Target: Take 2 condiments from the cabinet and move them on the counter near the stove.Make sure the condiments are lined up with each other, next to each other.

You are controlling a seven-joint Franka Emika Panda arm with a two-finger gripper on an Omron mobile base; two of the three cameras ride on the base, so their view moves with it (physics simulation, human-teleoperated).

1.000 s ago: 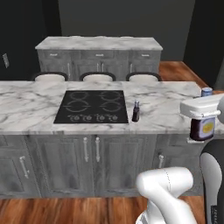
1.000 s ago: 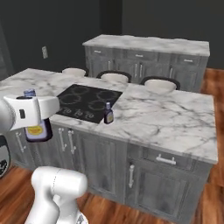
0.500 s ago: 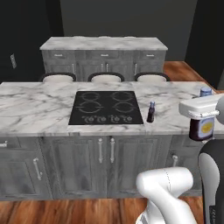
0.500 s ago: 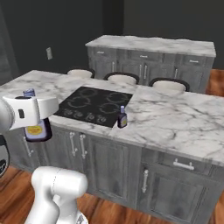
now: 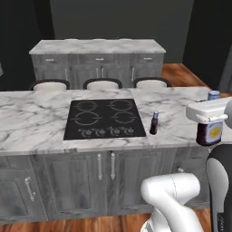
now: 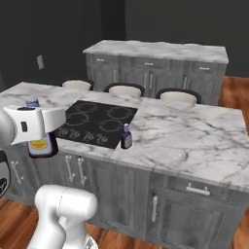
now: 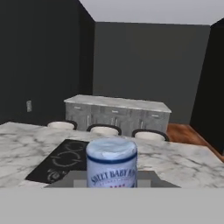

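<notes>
Second bottle (image 5: 209, 132) is gripped by the fingers, carried short of the table's front edge, right of the stove (image 5: 105, 118). First bottle (image 5: 154, 123) stands just beside the stove's right edge, near the table (image 5: 31, 122) front. Next judged: placement upright just beside it, lined up.

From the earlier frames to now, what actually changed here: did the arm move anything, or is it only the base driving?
Only the base drove: in both base views the whole island came nearer, so nothing on it moved. The first bottle stands where it did, right of the stove. The gripper stays shut on the second bottle, carried in the same pose.
</notes>
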